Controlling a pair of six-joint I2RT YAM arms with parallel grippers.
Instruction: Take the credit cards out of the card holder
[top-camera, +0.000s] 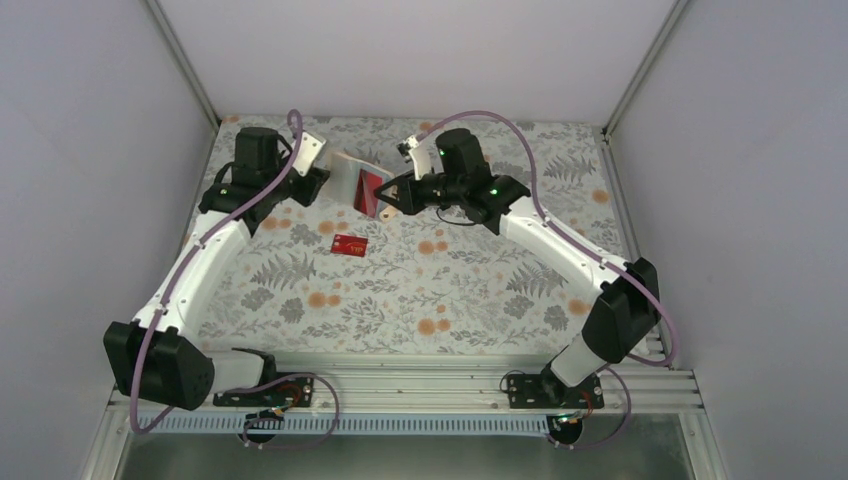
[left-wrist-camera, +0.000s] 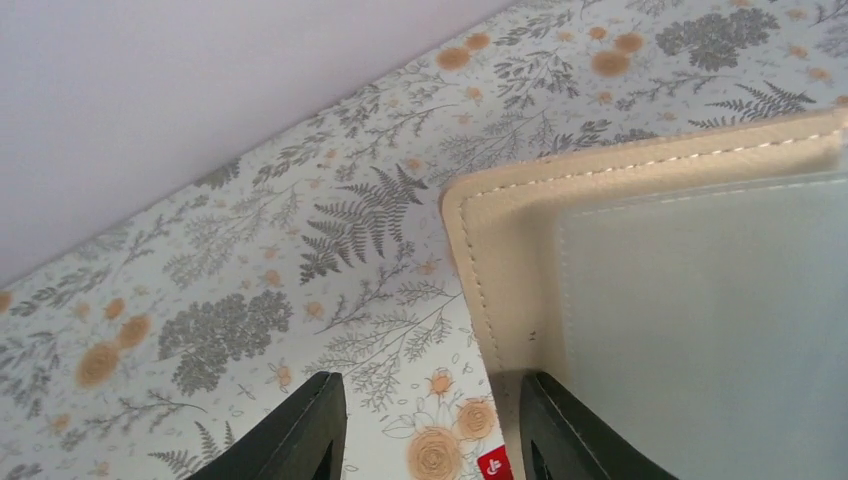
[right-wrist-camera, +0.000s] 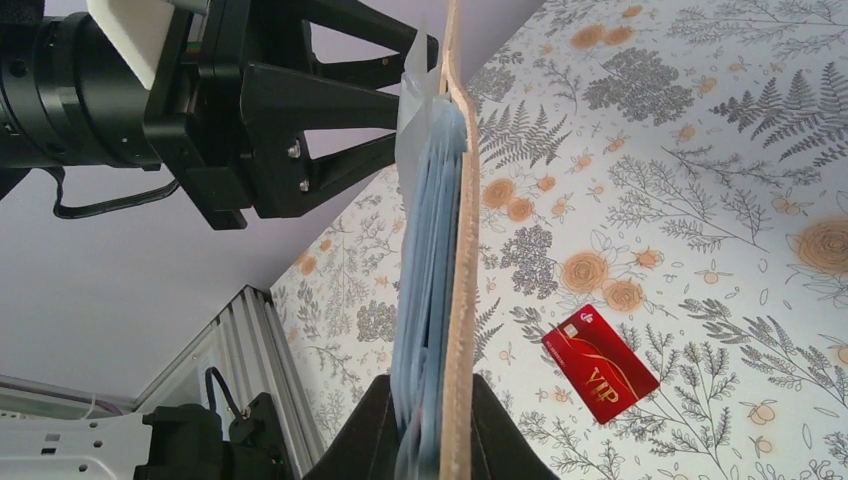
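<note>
The card holder (top-camera: 348, 170), tan outside and pale blue-grey inside, hangs open above the table between both grippers. A red credit card (top-camera: 372, 190) shows in its inner panel. My right gripper (right-wrist-camera: 432, 400) is shut on the holder's (right-wrist-camera: 457, 250) lower edge, seen edge-on. My left gripper (left-wrist-camera: 430, 400) stands open at the holder's (left-wrist-camera: 700, 300) corner. Its right finger (left-wrist-camera: 560, 430) lies against the blue-grey face, and table and the holder's tan edge show between the jaws. Another red credit card (top-camera: 349, 244) (right-wrist-camera: 600, 363) marked VIP lies flat on the table below.
The floral table cover (top-camera: 450, 290) stretches toward the arms' bases. An aluminium rail (top-camera: 420, 380) runs along the near edge. Pale walls close in the back and both sides, close behind the left gripper (top-camera: 320, 182).
</note>
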